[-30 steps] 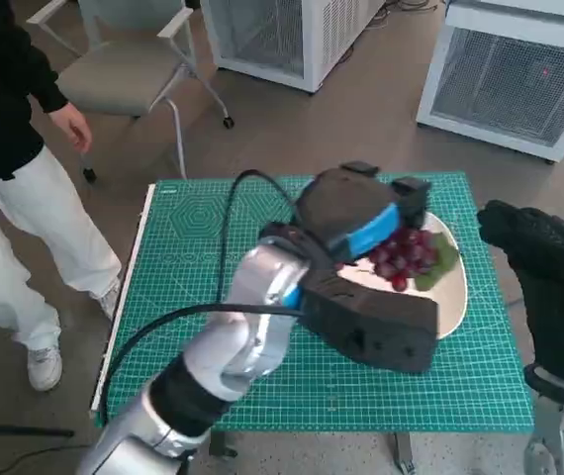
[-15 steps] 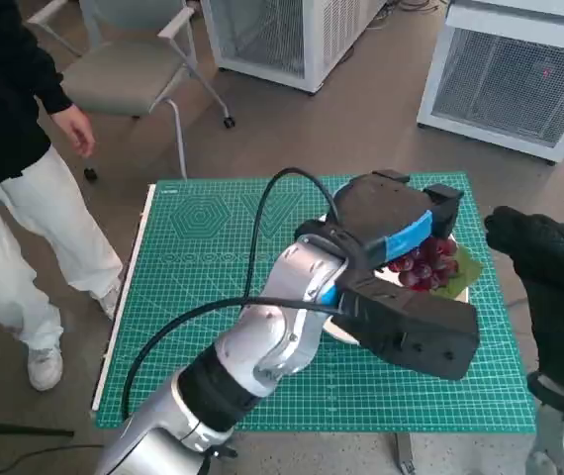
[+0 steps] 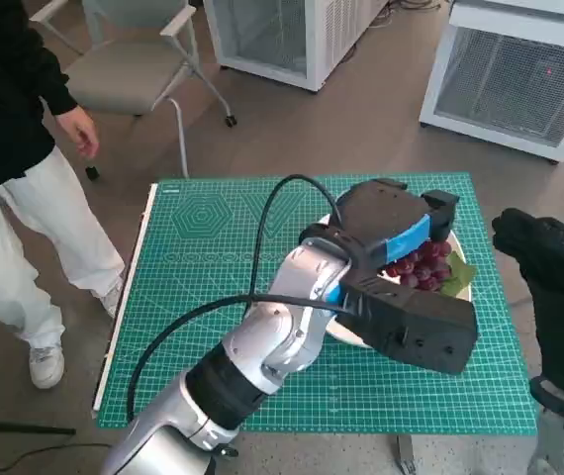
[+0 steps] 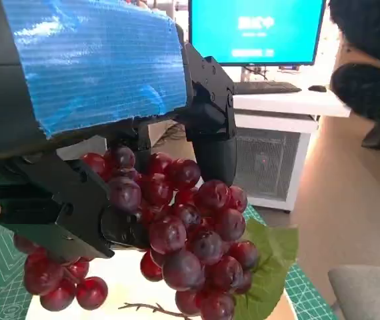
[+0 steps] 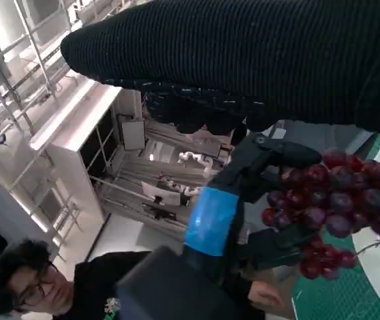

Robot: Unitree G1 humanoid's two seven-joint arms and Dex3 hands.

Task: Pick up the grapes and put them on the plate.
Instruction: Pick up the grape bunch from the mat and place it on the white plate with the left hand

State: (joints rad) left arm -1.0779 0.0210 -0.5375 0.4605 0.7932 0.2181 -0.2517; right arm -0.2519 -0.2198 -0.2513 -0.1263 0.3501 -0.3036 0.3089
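Note:
A bunch of dark red grapes (image 3: 421, 265) with a green leaf (image 3: 457, 271) hangs from my left hand (image 3: 389, 222), which grips it from the side. The bunch is over the white plate (image 3: 344, 332) at the right side of the green mat (image 3: 203, 247). In the left wrist view the black fingers (image 4: 63, 213) clasp the grapes (image 4: 190, 233) close above the plate (image 4: 120, 293); I cannot tell whether the lowest grapes touch it. My gloved right hand (image 3: 556, 287) is raised beyond the table's right edge, holding nothing. The right wrist view shows the grapes (image 5: 337, 200) between the fingertips of the blue-taped left hand (image 5: 210, 220).
A person in a black top and white trousers (image 3: 10, 188) stands left of the table and also shows in the right wrist view (image 5: 17, 283). A grey chair (image 3: 129, 74) and white cabinets (image 3: 519, 84) stand behind. A black cable (image 3: 262, 233) loops over my left forearm.
My left hand has carried the grapes to the right, from the plate's middle toward its right part; over the last half second it hardly moved. My right hand shifted slightly right.

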